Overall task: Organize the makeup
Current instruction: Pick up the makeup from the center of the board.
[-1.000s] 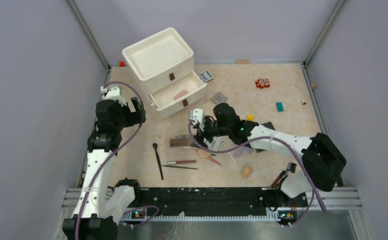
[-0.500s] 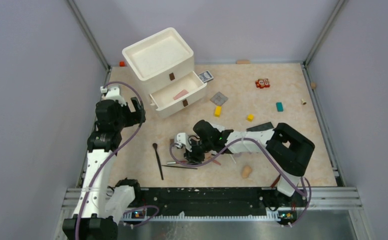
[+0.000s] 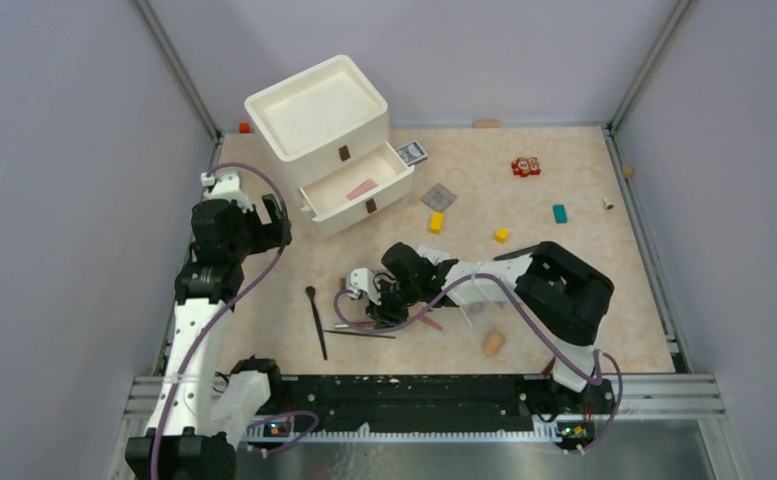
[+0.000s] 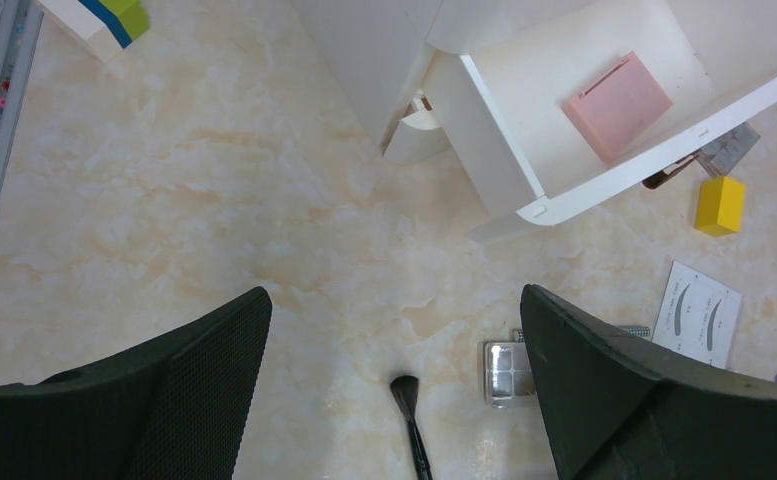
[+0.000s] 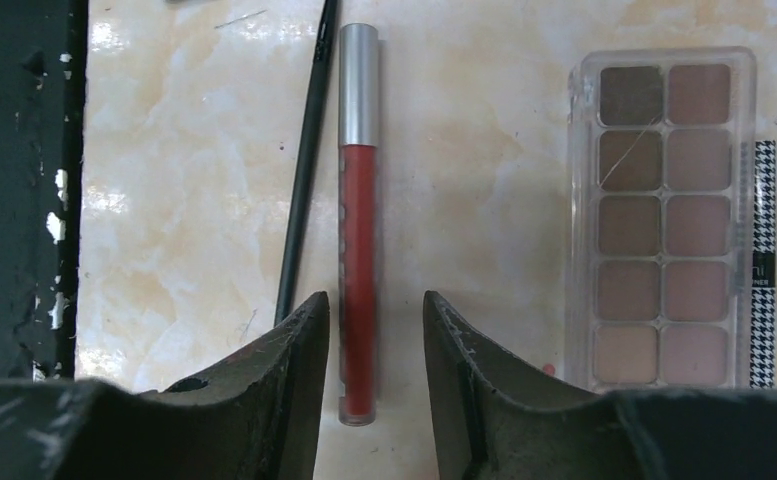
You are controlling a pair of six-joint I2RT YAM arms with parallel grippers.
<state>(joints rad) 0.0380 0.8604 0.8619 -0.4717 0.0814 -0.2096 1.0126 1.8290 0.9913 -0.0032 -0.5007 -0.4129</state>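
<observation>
My right gripper (image 5: 376, 300) is open, low over the table, its jaws on either side of a red lip gloss tube (image 5: 357, 250) with a silver cap, with a gap on each side. A thin black pencil (image 5: 302, 170) lies left of it, a brown eyeshadow palette (image 5: 664, 215) right of it. In the top view the right gripper (image 3: 372, 305) is at mid-table. My left gripper (image 4: 394, 295) is open and empty, held high near the white drawer unit (image 3: 324, 120). A pink compact (image 4: 619, 92) lies in the open drawer (image 4: 524, 150). A black brush (image 3: 316, 320) and a peach sponge (image 3: 493, 343) lie near the front.
A white eyelash card (image 4: 699, 313) and a yellow block (image 4: 721, 203) lie right of the drawer. Further yellow (image 3: 501, 235) and teal (image 3: 560, 213) blocks, a red item (image 3: 525, 167) and a patterned card box (image 3: 412, 152) sit toward the back. A houndstooth pencil (image 5: 764, 260) lies beside the palette.
My right arm has swung from beside the drawer down and left, and its gripper now sits low over the lip gloss. The left arm has not moved.
</observation>
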